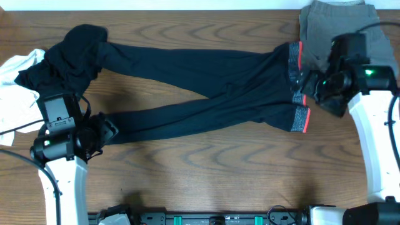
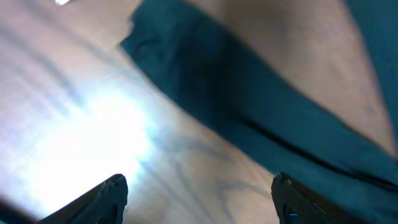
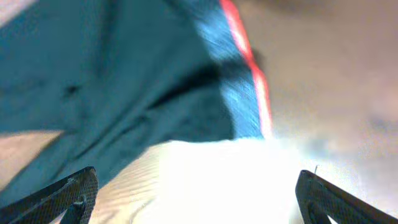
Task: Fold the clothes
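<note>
The left tool (image 2: pixel 199 202) is sitting closest to its camera. Its two dark fingers (image 2: pixel 112 196) are standing wide apart with nothing between them. Bare desk (image 2: pixel 74 124) is showing under it. A leg of the trousers (image 2: pixel 249 106) is running from 11 o'clock to 4 o'clock just past it.

The right tool (image 3: pixel 199 199) is also gaping wide and holding nothing. It is hanging over the desk right beside the waistband (image 3: pixel 245 74), which is lying toward 12 o'clock in its view.

From above, the trousers are lying flat across the desk. The waistband is sitting at 3 o'clock and the legs are reaching toward 9 o'clock. The left tool is hovering at 8 o'clock by the end of the lower leg. A black garment (image 1: pixel 75 47) is lying bunched at 10 o'clock, touching a white shirt (image 1: pixel 15 78) at 9 o'clock. Grey shorts (image 1: pixel 331 22) are lying at 1 o'clock.
</note>
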`<state>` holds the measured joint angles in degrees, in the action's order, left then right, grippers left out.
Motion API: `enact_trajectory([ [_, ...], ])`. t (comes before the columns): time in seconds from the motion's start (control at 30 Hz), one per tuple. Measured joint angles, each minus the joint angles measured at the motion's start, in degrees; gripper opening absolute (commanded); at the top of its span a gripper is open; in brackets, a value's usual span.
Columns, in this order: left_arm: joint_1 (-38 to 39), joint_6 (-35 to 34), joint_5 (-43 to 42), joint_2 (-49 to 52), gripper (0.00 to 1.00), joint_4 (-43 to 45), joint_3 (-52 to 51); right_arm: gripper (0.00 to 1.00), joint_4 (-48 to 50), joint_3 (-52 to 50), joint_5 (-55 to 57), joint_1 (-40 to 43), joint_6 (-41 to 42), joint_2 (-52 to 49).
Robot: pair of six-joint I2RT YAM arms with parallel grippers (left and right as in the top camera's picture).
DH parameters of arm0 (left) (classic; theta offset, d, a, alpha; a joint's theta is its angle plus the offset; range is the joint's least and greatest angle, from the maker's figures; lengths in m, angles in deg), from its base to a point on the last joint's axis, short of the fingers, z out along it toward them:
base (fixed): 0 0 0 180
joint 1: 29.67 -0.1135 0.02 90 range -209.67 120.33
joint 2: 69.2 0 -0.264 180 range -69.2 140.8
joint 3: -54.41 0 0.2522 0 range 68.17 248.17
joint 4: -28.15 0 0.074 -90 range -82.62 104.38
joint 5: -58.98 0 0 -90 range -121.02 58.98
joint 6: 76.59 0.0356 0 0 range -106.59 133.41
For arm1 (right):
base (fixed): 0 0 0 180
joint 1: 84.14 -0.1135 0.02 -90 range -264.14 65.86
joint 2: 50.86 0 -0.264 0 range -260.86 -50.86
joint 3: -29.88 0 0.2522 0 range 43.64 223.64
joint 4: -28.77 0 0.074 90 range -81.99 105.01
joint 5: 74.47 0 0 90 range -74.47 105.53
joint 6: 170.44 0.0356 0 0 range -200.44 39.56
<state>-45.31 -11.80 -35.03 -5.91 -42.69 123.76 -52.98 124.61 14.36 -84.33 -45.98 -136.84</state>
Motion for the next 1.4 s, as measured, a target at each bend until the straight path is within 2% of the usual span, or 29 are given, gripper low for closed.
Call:
enact_trajectory([
  [0.17,0.0,-6.5,5.3,4.2,0.76,-1.4,-0.8,0.97,0.2,-4.1,6.2,-0.2,14.6,0.0],
  [0.27,0.0,-13.8,6.9,7.0,0.76,-1.1,-1.6,0.96,2.8,-8.0,8.5,-0.2,23.1,0.0],
  [0.37,0.0,-23.1,7.7,9.9,0.76,0.5,-3.6,0.93,10.2,-14.0,9.5,-0.2,29.3,0.0],
  [0.57,0.0,-42.7,9.2,15.8,0.76,2.3,-6.4,0.87,27.5,-25.7,9.2,-0.2,34.2,-0.5],
  [0.73,0.0,-58.3,11.3,19.8,0.76,4.4,-7.5,0.87,34.8,-29.6,7.1,-0.2,34.6,-0.7],
  [0.87,0.0,-66.5,12.0,22.1,0.77,9.2,-8.4,0.9,38.7,-29.9,5.6,-0.3,32.7,-0.7],
  [0.93,0.0,-69.0,12.0,22.9,0.77,11.9,-8.7,0.99,41.7,-29.9,4.6,-0.6,29.8,-0.7],
  [1.0,0.0,-70.1,12.3,23.1,0.77,13.5,-8.8,0.99,44.0,-29.9,3.3,-1.0,26.6,-0.7],
  [1.1,-0.1,-69.8,13.4,23.1,0.84,16.2,-8.9,0.99,45.8,-29.9,0.5,-1.6,20.7,-0.7],
  [1.23,-1.6,-64.3,14.0,23.1,0.85,22.2,-8.9,0.96,45.6,-29.9,-2.0,-1.6,14.9,-0.7],
  [1.4,-4.9,-55.3,14.8,24.9,0.85,27.6,-9.0,0.93,44.2,-29.9,-3.2,-1.6,11.5,-0.7],
])
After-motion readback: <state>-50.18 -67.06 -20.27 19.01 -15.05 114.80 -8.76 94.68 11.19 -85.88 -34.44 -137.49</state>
